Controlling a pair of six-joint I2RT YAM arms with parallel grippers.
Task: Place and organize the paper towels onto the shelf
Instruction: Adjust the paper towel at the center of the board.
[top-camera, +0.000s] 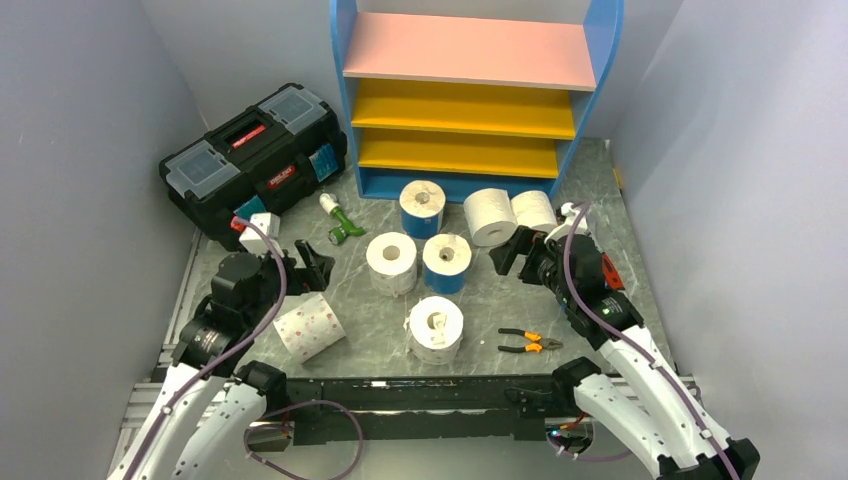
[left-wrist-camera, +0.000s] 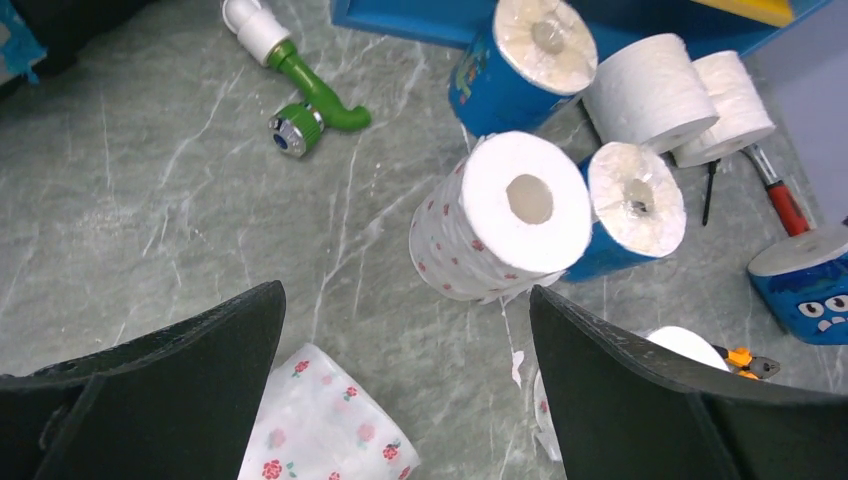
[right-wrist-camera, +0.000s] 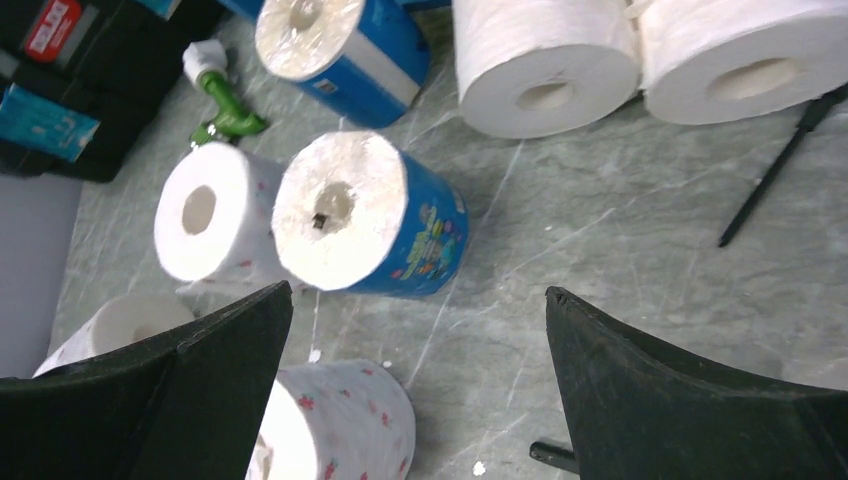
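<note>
Our left gripper, spread and empty, hangs just far of a dotted roll. Our right gripper, likewise spread, sits right of a blue roll. Every roll rests on the table, near of the shelf.

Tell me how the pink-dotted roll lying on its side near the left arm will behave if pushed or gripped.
The pink-dotted roll lies on its curved side on the smooth table, so a push would probably send it rolling. It looks like soft, light paper, so the jaws would likely dent it before it slips.
</note>
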